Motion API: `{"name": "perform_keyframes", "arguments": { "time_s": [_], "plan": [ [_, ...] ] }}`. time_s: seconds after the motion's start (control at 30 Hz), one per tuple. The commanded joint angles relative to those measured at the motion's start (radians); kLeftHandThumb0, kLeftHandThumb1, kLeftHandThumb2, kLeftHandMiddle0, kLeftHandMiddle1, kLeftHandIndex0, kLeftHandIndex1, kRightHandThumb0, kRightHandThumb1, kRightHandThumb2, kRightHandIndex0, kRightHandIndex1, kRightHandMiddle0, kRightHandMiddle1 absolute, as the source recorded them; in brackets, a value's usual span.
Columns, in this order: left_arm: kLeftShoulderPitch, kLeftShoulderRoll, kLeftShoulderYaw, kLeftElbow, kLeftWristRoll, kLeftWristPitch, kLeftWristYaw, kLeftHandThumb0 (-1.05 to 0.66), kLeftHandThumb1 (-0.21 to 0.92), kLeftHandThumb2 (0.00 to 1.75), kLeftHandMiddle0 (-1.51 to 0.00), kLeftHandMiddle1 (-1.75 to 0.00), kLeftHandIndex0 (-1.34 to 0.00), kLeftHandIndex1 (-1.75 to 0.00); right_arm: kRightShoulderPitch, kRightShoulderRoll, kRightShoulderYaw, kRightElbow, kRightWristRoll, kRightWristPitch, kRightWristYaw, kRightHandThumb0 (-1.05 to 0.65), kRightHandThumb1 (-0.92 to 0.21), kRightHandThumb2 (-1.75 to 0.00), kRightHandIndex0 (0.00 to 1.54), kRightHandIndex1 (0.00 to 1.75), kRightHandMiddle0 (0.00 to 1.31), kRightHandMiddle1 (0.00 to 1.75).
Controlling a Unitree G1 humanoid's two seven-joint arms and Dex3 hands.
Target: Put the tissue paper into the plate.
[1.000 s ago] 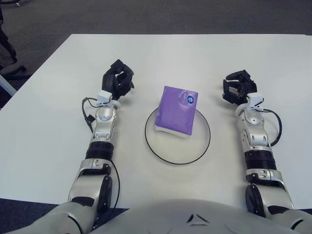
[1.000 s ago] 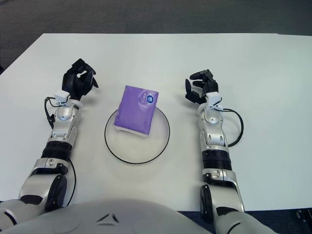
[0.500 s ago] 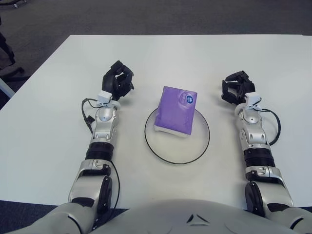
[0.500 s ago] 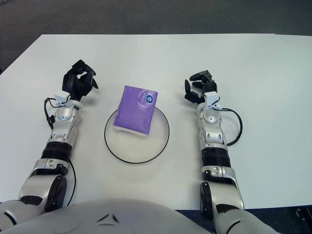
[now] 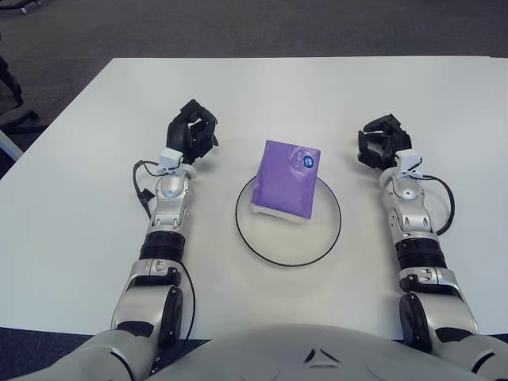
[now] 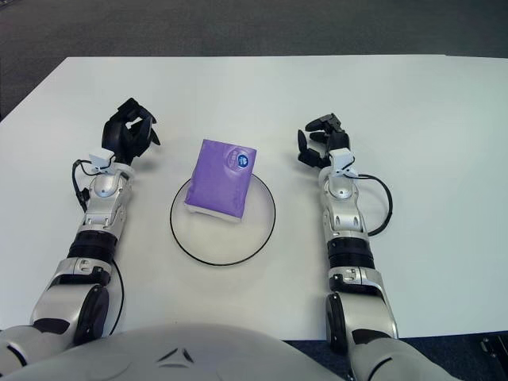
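Observation:
A purple tissue pack (image 5: 286,180) lies in the white, black-rimmed plate (image 5: 288,248), covering its far left part and jutting a little over the far rim. My left hand (image 5: 191,132) shows to the left of the plate, fingers loosely curled around nothing. To the right of the plate is my right hand (image 5: 380,143), fingers relaxed and holding nothing. Neither hand touches the pack or the plate.
The white table (image 5: 317,87) stretches around the plate, with its far edge at the top of the view and dark carpet beyond. Black cables loop beside both forearms.
My right hand has shifted slightly left toward the plate. The left hand, pack and plate have not moved.

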Motion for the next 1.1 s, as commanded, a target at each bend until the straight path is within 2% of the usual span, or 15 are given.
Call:
{"name": "perform_keyframes", "arguments": {
  "time_s": [0.0, 0.3, 0.77, 1.07],
  "plan": [
    [0.109, -0.044, -0.002, 0.075, -0.007, 0.001, 0.008, -0.34, 0.92, 0.42, -0.98, -1.75, -0.62, -1.75, 0.092, 0.026, 0.023, 0.080, -0.019, -0.003, 0.007, -0.01, -0.45, -1.08, 0.59, 1.52, 0.36, 1.75],
    [0.108, -0.042, -0.001, 0.082, -0.005, -0.002, 0.008, -0.35, 0.92, 0.42, -0.99, -1.75, -0.63, -1.75, 0.090, 0.015, 0.046, 0.106, -0.057, -0.056, -0.006, -0.01, -0.40, -1.16, 0.63, 1.55, 0.37, 1.75],
    [0.108, -0.041, -0.002, 0.083, -0.001, 0.000, 0.009, -0.35, 0.92, 0.42, -0.99, -1.75, -0.62, -1.75, 0.092, 0.016, 0.059, 0.147, -0.084, -0.170, -0.029, -0.01, -0.37, -1.19, 0.65, 1.55, 0.38, 1.75],
    [0.106, -0.038, -0.002, 0.088, 0.000, -0.001, 0.008, -0.35, 0.92, 0.42, -0.99, -1.75, -0.63, -1.75, 0.092, 0.020, 0.058, 0.149, -0.083, -0.183, -0.042, -0.01, -0.37, -1.20, 0.65, 1.55, 0.38, 1.75]
  ]
}}
